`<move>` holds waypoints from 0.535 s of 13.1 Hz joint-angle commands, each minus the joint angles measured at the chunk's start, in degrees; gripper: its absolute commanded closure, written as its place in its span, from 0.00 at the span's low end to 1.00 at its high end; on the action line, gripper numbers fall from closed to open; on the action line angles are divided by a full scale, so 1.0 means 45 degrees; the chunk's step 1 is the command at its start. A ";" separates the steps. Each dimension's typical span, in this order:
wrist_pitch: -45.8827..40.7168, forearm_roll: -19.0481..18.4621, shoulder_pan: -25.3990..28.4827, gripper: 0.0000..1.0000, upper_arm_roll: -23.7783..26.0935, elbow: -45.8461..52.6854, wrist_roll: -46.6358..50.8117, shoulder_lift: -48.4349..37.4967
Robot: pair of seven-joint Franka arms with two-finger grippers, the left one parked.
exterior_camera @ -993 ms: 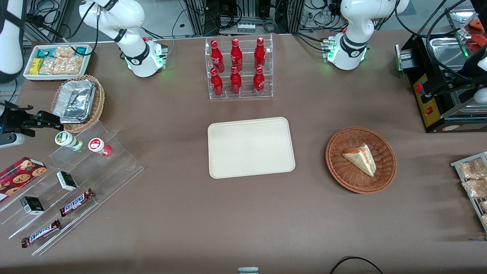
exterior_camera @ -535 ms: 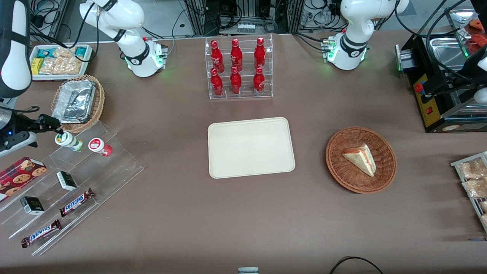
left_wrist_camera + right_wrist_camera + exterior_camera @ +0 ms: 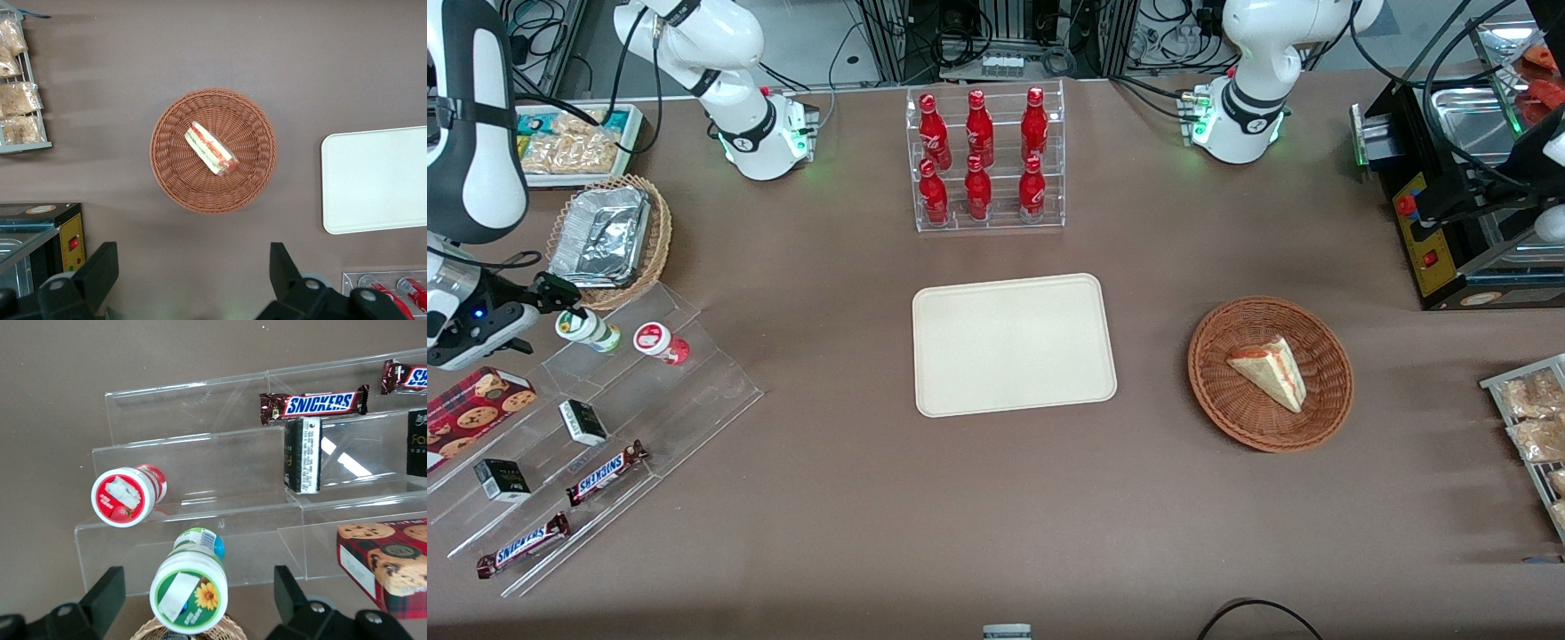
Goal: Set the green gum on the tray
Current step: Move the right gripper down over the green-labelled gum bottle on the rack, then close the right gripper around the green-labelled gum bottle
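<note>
The green gum (image 3: 588, 328) stands on the top step of a clear acrylic stand (image 3: 605, 418), at the working arm's end of the table. In the right wrist view its green-rimmed white lid (image 3: 189, 591) with an orange flower mark sits between my two fingers. My right gripper (image 3: 560, 302) is open, with a finger (image 3: 105, 593) on each side of the lid, apart from it. The cream tray (image 3: 1014, 345) lies mid-table with nothing on it; it also shows in the left wrist view (image 3: 373, 180).
A red-and-white bottle (image 3: 661, 343) stands close beside the gum. A wicker basket with a foil container (image 3: 609, 236) is just farther from the camera. Snickers bars (image 3: 605, 472) and small dark boxes (image 3: 583, 421) fill the stand's lower steps, and a cookie box is on the top step.
My right gripper has moved toward the green gum, and its fingers now flank the lid. The gum and the tray have not moved.
</note>
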 commanded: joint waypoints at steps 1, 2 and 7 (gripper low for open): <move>0.0589 0.0254 -0.0072 0.01 0.0053 -0.0642 -0.0255 -0.0292; 0.0783 0.0254 -0.0072 0.01 0.0053 -0.0798 -0.0274 -0.0291; 0.1252 0.0254 -0.0111 0.01 0.0033 -0.1268 -0.0352 -0.0272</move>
